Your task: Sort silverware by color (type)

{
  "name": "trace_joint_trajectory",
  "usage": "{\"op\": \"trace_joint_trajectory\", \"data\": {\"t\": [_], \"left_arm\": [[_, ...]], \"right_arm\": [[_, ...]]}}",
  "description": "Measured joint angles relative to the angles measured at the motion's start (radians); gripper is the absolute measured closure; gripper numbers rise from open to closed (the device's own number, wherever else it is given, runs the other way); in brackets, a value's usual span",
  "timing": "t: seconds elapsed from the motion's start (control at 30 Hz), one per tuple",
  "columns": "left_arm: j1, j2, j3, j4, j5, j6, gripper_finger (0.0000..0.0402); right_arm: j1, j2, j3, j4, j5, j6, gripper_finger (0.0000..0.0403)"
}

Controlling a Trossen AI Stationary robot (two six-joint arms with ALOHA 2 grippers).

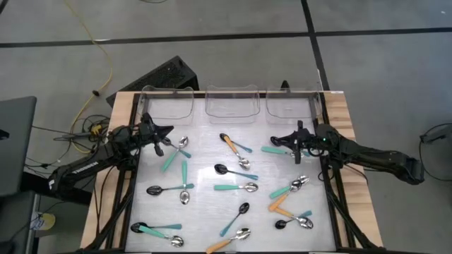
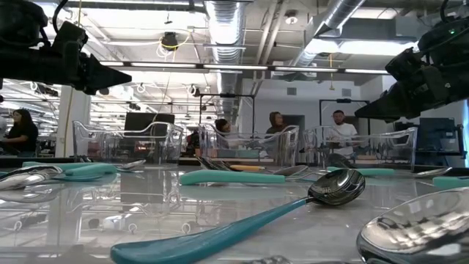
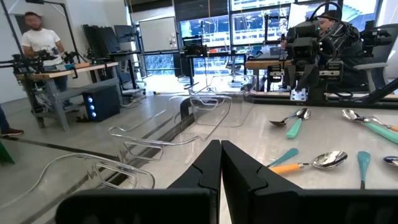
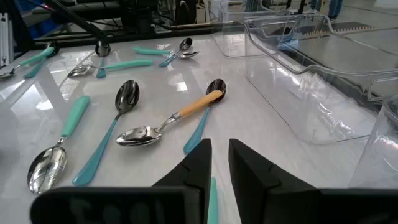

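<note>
Several small spoons lie flat and scattered on the white tabletop. Among them are a teal-handled pair [image 1: 174, 152], an orange-handled one crossing a teal one [image 1: 236, 147], a black-bowled teal one [image 1: 234, 219] and an orange pair [image 1: 281, 204]. My left gripper [image 1: 167, 134] hovers over the far left part of the table, shut and holding nothing [image 3: 221, 158]. My right gripper [image 1: 280, 140] hovers over the far right part, shut but for a narrow slit [image 4: 221, 155]. A teal handle [image 4: 212, 193] lies on the table below its fingers. An orange-handled silver spoon [image 4: 168, 121] lies ahead of it.
Three clear plastic bins [image 1: 168, 102] [image 1: 231, 102] [image 1: 291, 104] stand in a row along the table's far edge. Black rails run down both sides. People sit and stand in the room beyond the table [image 2: 341, 125].
</note>
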Motion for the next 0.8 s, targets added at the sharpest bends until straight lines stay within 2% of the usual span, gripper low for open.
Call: {"op": "trace_joint_trajectory", "data": {"t": [0.13, 0.2, 0.33, 0.57, 0.7, 0.8], "left_arm": [[0.0, 0.0, 0.0, -0.001, -0.074, 0.043, 0.0401], [0.0, 0.0, 0.0, -0.004, -0.075, -0.019, 0.0401], [0.0, 0.0, 0.0, -0.006, -0.035, -0.402, 0.0401], [0.0, -0.001, 0.003, 0.015, -0.121, -0.939, 0.0401], [0.0, 0.0, 0.004, 0.014, -0.139, -1.054, 0.0401], [0.0, 0.0, 0.004, 0.043, -0.127, -1.075, 0.0401]], "right_arm": [[0.0, 0.0, 0.0, 0.0, 0.0, 0.0, 0.0321], [0.0, 0.0, 0.0, 0.0, 0.0, 0.0, 0.0321], [0.0, 0.0, 0.0, 0.0, 0.0, 0.0, 0.0321], [0.0, 0.0, 0.0, 0.001, 0.0, 0.0, 0.0321], [0.0, 0.0, 0.0, 0.04, -0.002, 0.005, 0.0321], [0.003, 0.0, 0.0, 0.139, -0.002, 0.103, 0.0321]]}}
